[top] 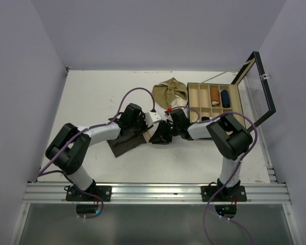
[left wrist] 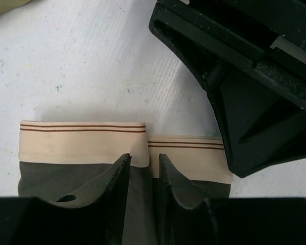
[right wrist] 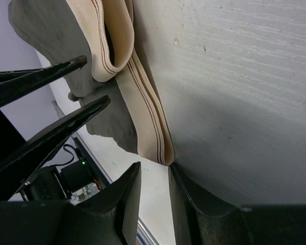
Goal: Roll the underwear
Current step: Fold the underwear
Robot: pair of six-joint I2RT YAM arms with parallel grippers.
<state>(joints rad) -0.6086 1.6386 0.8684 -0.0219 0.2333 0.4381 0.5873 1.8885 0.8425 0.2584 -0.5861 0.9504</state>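
The dark brown underwear (top: 123,144) with its beige waistband (left wrist: 81,142) lies partly folded on the white table, one waistband flap overlapping the other. My left gripper (left wrist: 144,162) is on it. Its jaws stand a narrow gap apart, straddling the flap's edge just below the waistband, with dark cloth showing in the gap. My right gripper (right wrist: 154,173) is at the waistband's end (right wrist: 160,150). Its jaws are slightly apart with bare table between them, and one fingertip (right wrist: 174,171) touches the band's corner. The olive-tan underwear (top: 169,91) lies crumpled at the back.
A wooden compartment box (top: 214,99) with its black-framed lid (top: 262,87) propped open stands at the back right, holding a few small items. The right gripper's black body (left wrist: 255,87) is close beside the left gripper. An aluminium rail (top: 158,191) runs along the near table edge.
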